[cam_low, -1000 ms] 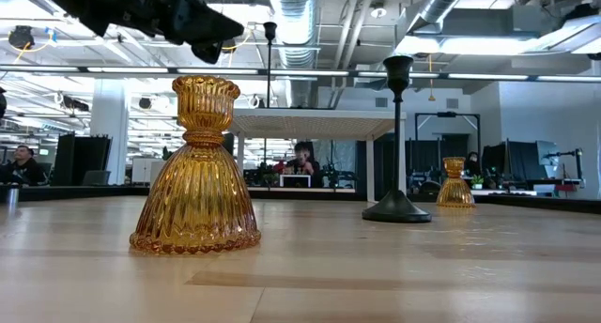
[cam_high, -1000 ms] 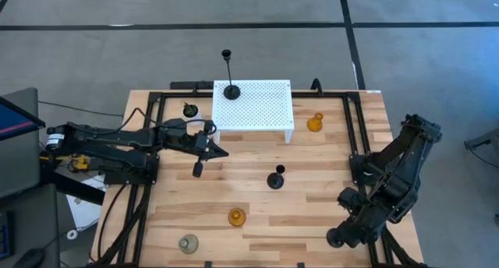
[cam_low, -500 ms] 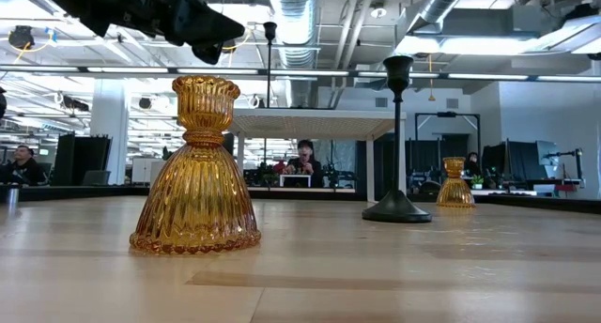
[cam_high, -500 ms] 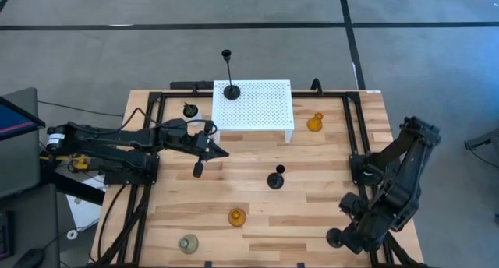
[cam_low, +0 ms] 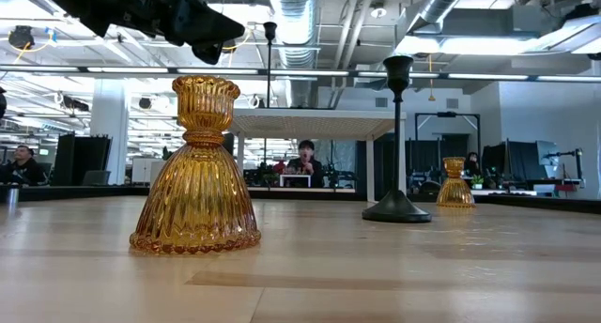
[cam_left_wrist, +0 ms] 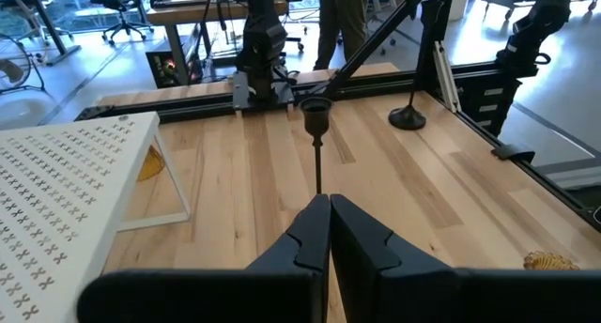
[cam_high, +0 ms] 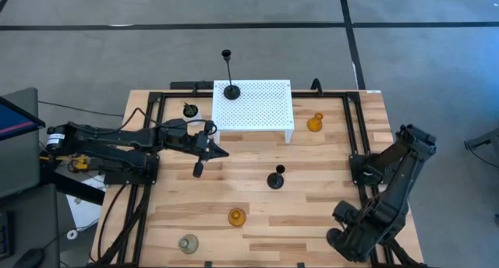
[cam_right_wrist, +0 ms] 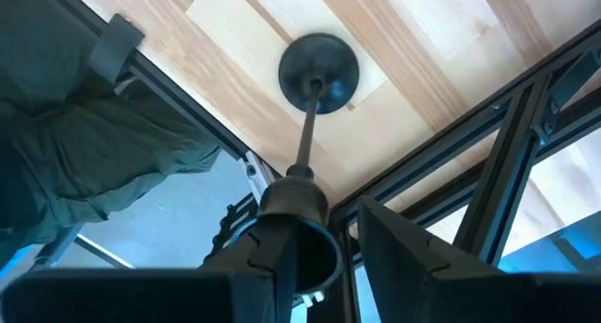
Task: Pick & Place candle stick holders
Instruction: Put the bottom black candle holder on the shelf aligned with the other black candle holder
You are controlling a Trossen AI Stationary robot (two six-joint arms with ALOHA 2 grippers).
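Lowering toward the frame's bottom right since the earlier frame, the right gripper (cam_right_wrist: 315, 243) is still open at a black holder's cup. Left gripper (cam_left_wrist: 329, 231), clenched, hovers left of centre, facing another black holder (cam_high: 276, 178).

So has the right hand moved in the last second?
Yes. In the high view the right hand has slid toward the table's near edge, away from the white perforated stand, staying by the near right corner.
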